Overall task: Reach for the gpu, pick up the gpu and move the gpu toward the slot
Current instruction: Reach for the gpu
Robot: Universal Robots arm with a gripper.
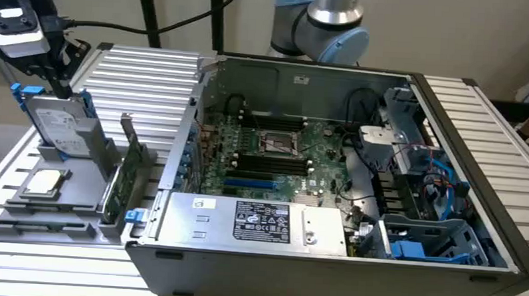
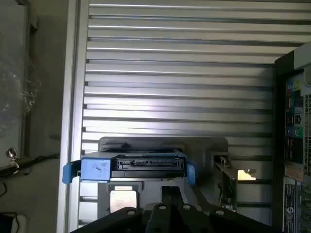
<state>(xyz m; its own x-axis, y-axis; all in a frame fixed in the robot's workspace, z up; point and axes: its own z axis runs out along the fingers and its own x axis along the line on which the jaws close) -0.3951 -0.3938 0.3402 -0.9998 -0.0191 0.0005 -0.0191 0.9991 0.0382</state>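
The gpu, a thin green circuit board with a silver bracket, stands on edge in a grey moulded holder at the ribbed metal table's edge, just beside the open computer case. The gripper hangs over the blue-railed hard drive; I cannot tell whether it is open.

A: Where does the exterior view sit?
B: High above the open computer case, looking down into it at a slant, fairly near.
A: And the wrist view?
B: Close above, facing straight down on the slatted table.
A: What do they share?
B: The hard drive, the green card, their grey rack.
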